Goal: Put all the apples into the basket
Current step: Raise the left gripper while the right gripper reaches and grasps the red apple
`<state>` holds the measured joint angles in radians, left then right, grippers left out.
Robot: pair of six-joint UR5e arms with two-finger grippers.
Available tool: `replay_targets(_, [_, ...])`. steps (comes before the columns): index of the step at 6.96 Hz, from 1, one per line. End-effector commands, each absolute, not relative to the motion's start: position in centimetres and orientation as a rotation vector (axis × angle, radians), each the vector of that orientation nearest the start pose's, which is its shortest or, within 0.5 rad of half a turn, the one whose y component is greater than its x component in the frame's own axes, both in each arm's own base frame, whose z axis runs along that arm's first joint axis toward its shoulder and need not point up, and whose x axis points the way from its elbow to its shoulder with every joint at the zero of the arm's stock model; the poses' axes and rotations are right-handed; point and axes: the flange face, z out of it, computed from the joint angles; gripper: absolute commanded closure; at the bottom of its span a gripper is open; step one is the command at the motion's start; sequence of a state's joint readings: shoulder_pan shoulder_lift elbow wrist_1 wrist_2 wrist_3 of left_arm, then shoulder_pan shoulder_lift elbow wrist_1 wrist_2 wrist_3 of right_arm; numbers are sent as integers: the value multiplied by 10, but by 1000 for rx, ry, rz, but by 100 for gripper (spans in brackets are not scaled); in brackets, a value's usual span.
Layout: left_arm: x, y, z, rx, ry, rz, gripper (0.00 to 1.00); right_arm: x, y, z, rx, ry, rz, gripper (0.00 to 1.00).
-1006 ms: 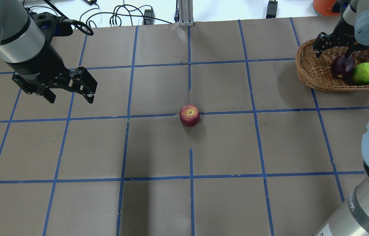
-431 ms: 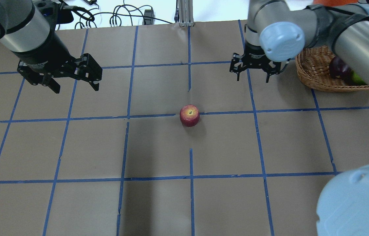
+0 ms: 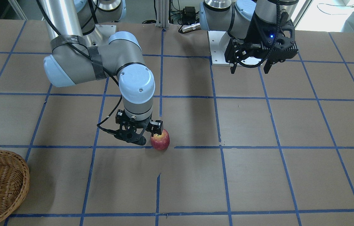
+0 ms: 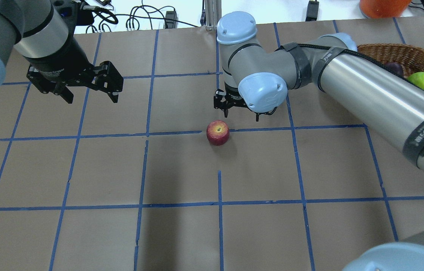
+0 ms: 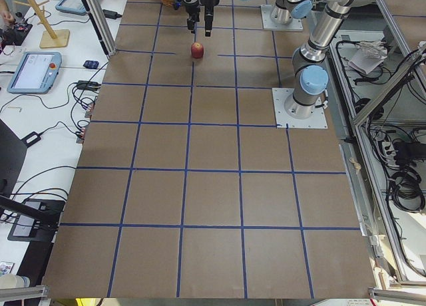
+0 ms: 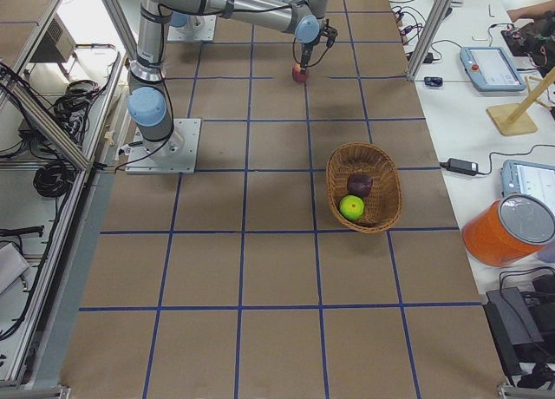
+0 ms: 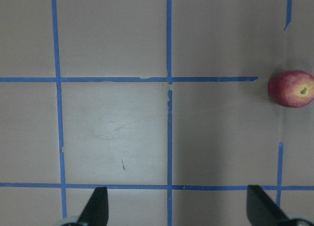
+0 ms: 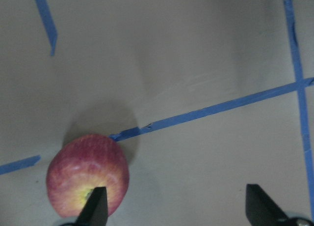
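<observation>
In the overhead view the left gripper (image 4: 90, 98) hangs well apart at 10 o'clock of the red apple (image 4: 218, 132), its fingers spread wide and empty. The red apple sits mid-table (image 4: 309, 169) with the right gripper (image 4: 242, 114) just beside it at 1 o'clock, fingers open around nothing, and the basket (image 4: 411, 56), far out at 2 o'clock, holds the maroon apple (image 4: 394, 68) and the green apple (image 4: 421, 81). This looks like the reach for the last apple: the right gripper needs to slide toward 7 o'clock until it straddles the fruit, then drop and close. A second ago it was over the basket and has swung across since, while the red apple has not budged.
</observation>
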<state>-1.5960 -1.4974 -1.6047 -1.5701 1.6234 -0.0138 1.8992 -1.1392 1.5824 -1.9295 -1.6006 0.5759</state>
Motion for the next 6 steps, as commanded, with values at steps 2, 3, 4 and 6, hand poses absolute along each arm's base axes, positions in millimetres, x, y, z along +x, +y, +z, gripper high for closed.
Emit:
replay_targets(2, [-139,-459,505,27,3082,-56,0,351,-560,231,364,3060,70,0])
replay_targets(3, [-140,-459,506,24,3083,-63,0,352,-563,225,358,3055,63,0])
replay_targets(4, [-139,-459,507,24,3082,-65,0,352,-562,216,355,3061,87,0])
replay_targets(6, [-139,-457,509,24,3080,-72,0,357,-560,191,368,3031,174,0])
